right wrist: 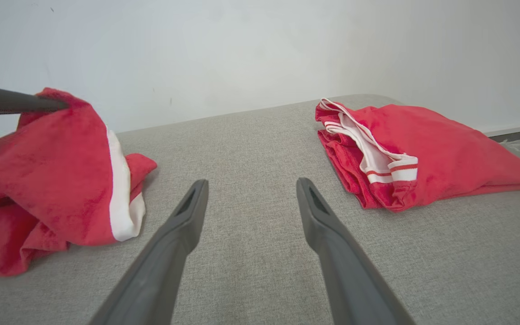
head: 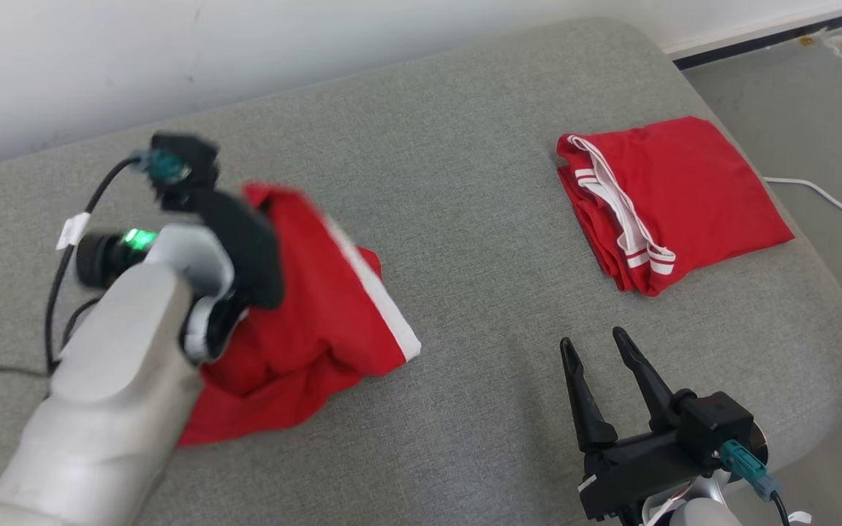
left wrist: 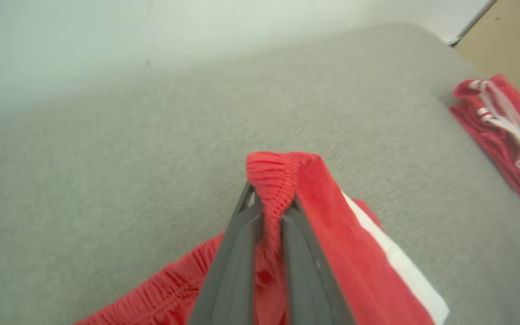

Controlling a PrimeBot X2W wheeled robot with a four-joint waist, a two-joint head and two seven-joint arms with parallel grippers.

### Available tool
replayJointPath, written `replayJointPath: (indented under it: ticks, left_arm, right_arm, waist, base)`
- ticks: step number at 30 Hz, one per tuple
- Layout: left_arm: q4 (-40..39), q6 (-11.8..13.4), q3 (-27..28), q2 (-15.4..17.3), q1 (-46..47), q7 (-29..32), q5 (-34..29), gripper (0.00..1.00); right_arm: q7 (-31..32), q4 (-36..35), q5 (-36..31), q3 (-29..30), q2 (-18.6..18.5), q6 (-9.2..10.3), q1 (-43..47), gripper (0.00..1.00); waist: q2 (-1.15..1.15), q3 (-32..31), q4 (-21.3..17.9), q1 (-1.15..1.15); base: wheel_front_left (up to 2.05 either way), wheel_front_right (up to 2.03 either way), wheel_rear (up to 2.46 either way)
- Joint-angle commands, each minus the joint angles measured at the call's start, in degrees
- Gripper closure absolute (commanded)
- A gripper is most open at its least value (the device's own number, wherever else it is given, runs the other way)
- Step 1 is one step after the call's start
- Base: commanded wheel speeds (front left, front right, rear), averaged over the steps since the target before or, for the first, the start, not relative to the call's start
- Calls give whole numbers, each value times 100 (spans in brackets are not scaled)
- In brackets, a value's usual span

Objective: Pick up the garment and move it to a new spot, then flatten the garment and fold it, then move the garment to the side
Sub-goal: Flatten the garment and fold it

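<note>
Shorts (head: 319,321), likely light, soft and limp, hung at left of frame from the left tool (left wrist: 271,198) clamped on their ribbed waistband (left wrist: 273,178), the firmest hold; right tool (head: 593,340) gaped wide.

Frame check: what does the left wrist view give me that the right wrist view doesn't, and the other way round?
Left wrist: the left claw close up, shut on the ribbed waistband of the garment, which is raised off the cushion. Right wrist: the right claw, open over bare cushion, and a left claw finger from the side at the garment's peak. Both: the crumpled garment with its white stripe, the folded garment, the cushion, the wall.
</note>
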State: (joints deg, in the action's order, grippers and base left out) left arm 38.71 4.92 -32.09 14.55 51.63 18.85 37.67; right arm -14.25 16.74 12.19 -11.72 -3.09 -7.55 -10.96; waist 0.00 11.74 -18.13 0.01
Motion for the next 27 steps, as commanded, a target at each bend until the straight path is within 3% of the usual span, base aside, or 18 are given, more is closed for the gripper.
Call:
replayJointPath:
  ticks: [1,10,15,27]
  left_arm:
    - [-73,-88,-2,-95,167,-324,-99,100]
    - [-440,-542,-44,-709,1032,-2099,-379,100]
    - [-431,-763,-173,-859,1031,-2477,-368,100]
    - [-778,-968,-824,-322,-984,-2786,-442,100]
  right_arm:
    - [-35,23,34,-14,8,15,-56,0]
    - [-53,113,63,-69,16,15,8,0]
    - [-56,104,40,52,18,15,68,0]
    - [35,-30,-77,167,-20,15,286,0]
  waist:
    - [0,-31,-8,-1]
    - [0,-180,-66,-1]
    - [0,-218,53,-1]
    - [0,-329,746,-1]
  base:
    - [0,0,0]
    - [0,0,0]
    - [0,0,0]
    - [0,0,0]
